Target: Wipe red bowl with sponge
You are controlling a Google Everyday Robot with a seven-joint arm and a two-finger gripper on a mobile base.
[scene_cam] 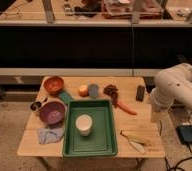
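I see gripper (pixel 155 114) at table's (pixel 131 83) right edge, jaws spread, empty, sponge (pixel 64 96) well apart, hemmed by red bowl (pixel 53 85), purple bowl (pixel 52 112), green tray (pixel 109 127)

Wooden table (pixel 131 125) holding a green tray (pixel 69 136) with a white cup (pixel 83 124) inside. Left of the tray, a purple bowl (pixel 52 112) and pale blue cloth (pixel 50 135). Behind it, an orange fruit (pixel 83 90); to the right, a carrot (pixel 125 107).

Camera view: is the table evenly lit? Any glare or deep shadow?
Camera view: warm, dim light on the wooden table; no glare on the red bowl or sponge; counter front behind near black; claw, at the table's right edge, shows pale.
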